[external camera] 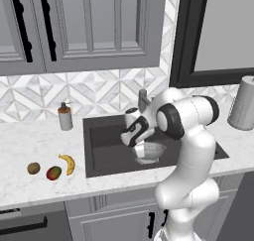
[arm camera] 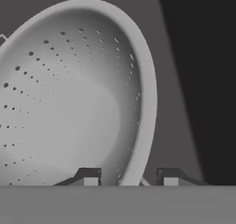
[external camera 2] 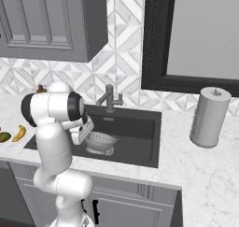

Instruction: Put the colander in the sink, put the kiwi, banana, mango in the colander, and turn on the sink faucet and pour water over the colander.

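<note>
The silver perforated colander [external camera: 150,152] [external camera 2: 101,142] [arm camera: 69,94] sits on the floor of the dark sink [external camera: 104,136] [external camera 2: 135,128]. My gripper [external camera: 140,147] [external camera 2: 80,136] [arm camera: 129,177] is low in the basin at the colander's rim. In the hand view the rim passes between the two fingertips, with a small gap on each side, so the jaws stand slightly open. On the counter left of the sink lie the brown kiwi [external camera: 33,168], the red-green mango [external camera: 53,173] [external camera 2: 3,137] and the yellow banana [external camera: 68,163] [external camera 2: 19,133]. The grey sink faucet [external camera: 143,100] [external camera 2: 109,99] stands behind the basin; no water runs.
A grey soap dispenser [external camera: 65,117] stands at the back left of the sink. A paper towel roll [external camera: 244,103] [external camera 2: 210,117] stands on the counter to the right. Wall cabinets hang above, and a dark-framed window sits behind the sink.
</note>
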